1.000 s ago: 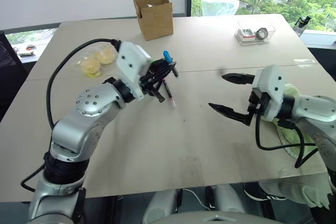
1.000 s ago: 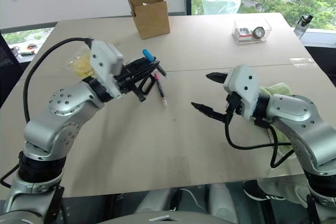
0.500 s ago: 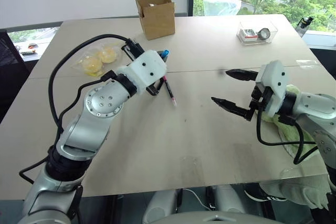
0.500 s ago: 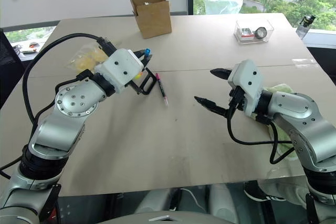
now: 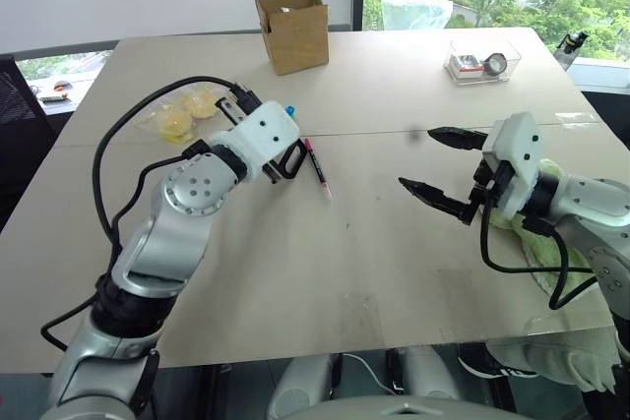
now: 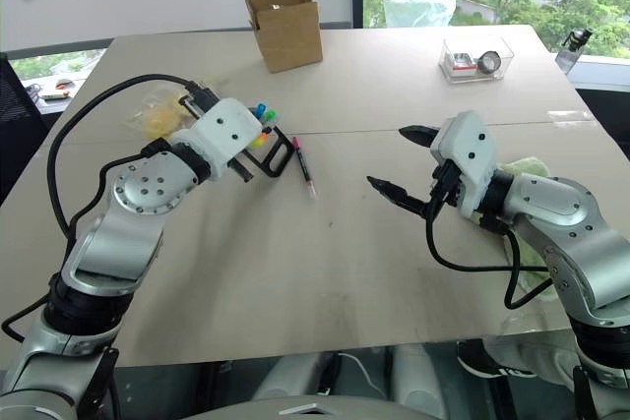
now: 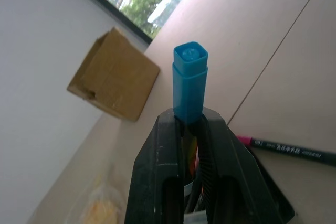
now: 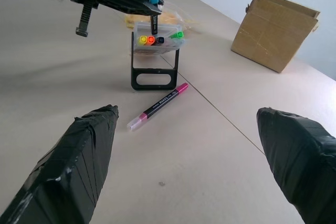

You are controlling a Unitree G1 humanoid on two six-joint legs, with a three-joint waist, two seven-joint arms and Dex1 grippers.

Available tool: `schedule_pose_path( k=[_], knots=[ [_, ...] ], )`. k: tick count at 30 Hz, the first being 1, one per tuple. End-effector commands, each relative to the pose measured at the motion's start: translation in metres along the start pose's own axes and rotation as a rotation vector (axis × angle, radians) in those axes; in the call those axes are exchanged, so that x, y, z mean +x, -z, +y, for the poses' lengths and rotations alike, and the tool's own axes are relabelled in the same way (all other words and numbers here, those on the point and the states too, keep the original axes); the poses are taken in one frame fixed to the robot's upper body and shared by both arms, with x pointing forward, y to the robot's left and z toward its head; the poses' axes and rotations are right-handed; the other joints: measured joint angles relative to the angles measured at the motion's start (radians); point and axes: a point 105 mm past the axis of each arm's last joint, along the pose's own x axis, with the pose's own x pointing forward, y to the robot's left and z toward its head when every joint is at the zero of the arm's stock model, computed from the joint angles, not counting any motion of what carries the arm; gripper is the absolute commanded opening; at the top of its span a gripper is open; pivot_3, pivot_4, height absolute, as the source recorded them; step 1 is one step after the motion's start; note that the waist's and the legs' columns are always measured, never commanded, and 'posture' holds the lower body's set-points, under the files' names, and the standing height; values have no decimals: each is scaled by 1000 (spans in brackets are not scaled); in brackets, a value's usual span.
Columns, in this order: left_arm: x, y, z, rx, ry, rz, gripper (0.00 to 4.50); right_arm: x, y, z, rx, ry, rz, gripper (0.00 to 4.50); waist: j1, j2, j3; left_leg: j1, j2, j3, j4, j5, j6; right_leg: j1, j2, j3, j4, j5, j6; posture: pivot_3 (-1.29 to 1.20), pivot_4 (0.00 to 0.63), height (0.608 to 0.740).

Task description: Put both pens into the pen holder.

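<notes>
Blue pen [image 7: 189, 85] is being gripped upright by L gripper [image 8: 151, 8], directly over holder [image 8: 155, 61]. Pink pen [image 8: 157, 106] is lying beside holder. R gripper [image 5: 433, 162] is being held level w/ jaws wide apart.

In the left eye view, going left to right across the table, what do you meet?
Bag of yellow items → left pincer shut on the blue-capped pen → pink-capped pen lying on the table → right pincer, open → clear plastic tray.
</notes>
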Motion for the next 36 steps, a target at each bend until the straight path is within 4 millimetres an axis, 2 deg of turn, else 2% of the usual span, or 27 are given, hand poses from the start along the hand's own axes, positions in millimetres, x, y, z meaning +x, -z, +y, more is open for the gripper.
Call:
schedule_pose_path(
  k=[1, 4, 5, 7, 9, 11, 13, 15, 17, 19, 27, 36],
  knots=[
    [5, -3, 17, 0, -74, 11, 1300, -4, -14, 1, -50, 5, -38, 4500, 0, 0, 0, 0, 0, 0, 0, 0, 0, 0, 0, 0, 0, 0, 0, 0, 150, 740],
    [5, -13, 13, -73, -57, -31, 2829, -5, -14, 1, -51, 4, -33, 4500, 0, 0, 0, 0, 0, 0, 0, 0, 0, 0, 0, 0, 0, 0, 0, 0, 150, 740],
    [4, -18, 11, -109, -43, -57, 3160, -5, -14, 1, -51, 3, -32, 4500, 0, 0, 0, 0, 0, 0, 0, 0, 0, 0, 0, 0, 0, 0, 0, 0, 150, 740],
    [0, -32, 2, -224, 42, -128, 4200, -6, -13, 1, -46, 5, -27, 4500, -1, 0, 0, -1, 0, 0, 0, 0, 0, 0, 0, 0, 0, 0, 0, 0, 150, 740],
    [-8, -44, -14, -422, 208, -170, 4200, -5, -12, 2, -35, 1, -22, 4500, -1, 0, 0, -1, 0, 0, 1, 0, 0, 0, 0, 0, 0, 0, 0, 0, 150, 740],
    [-16, -50, -23, -517, 308, -173, 4200, -5, -10, 4, -28, -2, -18, 4500, -2, 0, 0, -1, 0, 0, 1, 0, 0, 0, 0, 0, 0, 0, 0, 0, 150, 740],
    [-19, -45, -35, -628, 395, -80, 4200, -5, -9, 4, -23, -2, -14, 4500, -2, 0, 0, 0, 0, 0, 2, 0, 0, 0, 0, 0, 1, 0, 0, 0, 150, 740],
    [-21, -42, -45, -662, 433, 0, 4200, -5, -7, 5, -19, -1, -10, 4500, -2, 0, 0, 0, 0, 0, 3, 0, 0, 0, 0, 0, 2, 0, 0, 0, 150, 740],
    [-17, -42, -49, -696, 413, 85, 4200, -5, -7, 4, -14, 3, -8, 4500, -1, -1, 0, 0, 0, 0, 4, 0, 0, 1, 0, 0, 3, 0, 0, 0, 150, 740],
    [-6, -33, -54, -728, 343, 216, 4200, -7, -4, 4, -9, 8, -1, 4500, 3, -2, 1, 0, 0, -1, 7, 0, 0, 2, 0, -1, 3, 0, 0, 0, 150, 740],
    [30, -10, -81, -868, 222, 480, 4200, -13, -2, 5, -12, 22, 28, 4500, 3, -2, 1, 1, -1, -3, 10, 0, 0, 6, 0, -3, 3, 0, 1, 0, 150, 740],
    [45, 5, -100, -914, 130, 698, 4200, -28, -4, 13, -7, 21, 73, 4500, 5, -3, 2, 0, -1, -3, 11, 0, 0, 6, 0, -3, 3, 0, 1, 0, 150, 740]
  ],
)
